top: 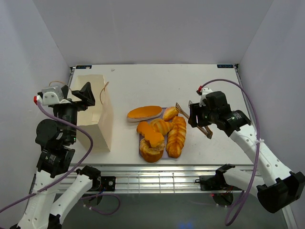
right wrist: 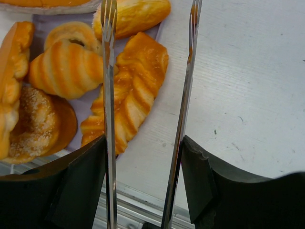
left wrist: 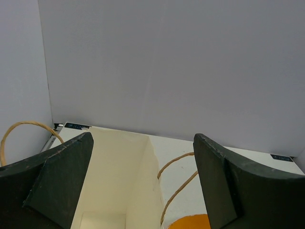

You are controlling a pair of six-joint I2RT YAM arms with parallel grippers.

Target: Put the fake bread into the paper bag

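The paper bag [top: 95, 114] stands open at the left of the table; the left wrist view looks down into its pale inside [left wrist: 114, 181], with its cord handle [left wrist: 178, 167] beside it. My left gripper [top: 87, 94] [left wrist: 143, 138] is open and empty above the bag's mouth. The fake bread [top: 159, 131] lies piled mid-table: a long flat loaf [top: 144, 112], a croissant [right wrist: 64, 67], a braided loaf [right wrist: 128, 95], a sugared ring [right wrist: 33, 124]. My right gripper [top: 198, 117] [right wrist: 144, 148] holds silver tongs [right wrist: 108, 95], whose open tips point at the pile's right side.
A lavender tray [right wrist: 90, 109] lies under the bread. White walls close in the table on three sides. A metal rail [top: 157, 176] runs along the front edge. The tongs [top: 183, 110] hover just right of the bun [top: 170, 113].
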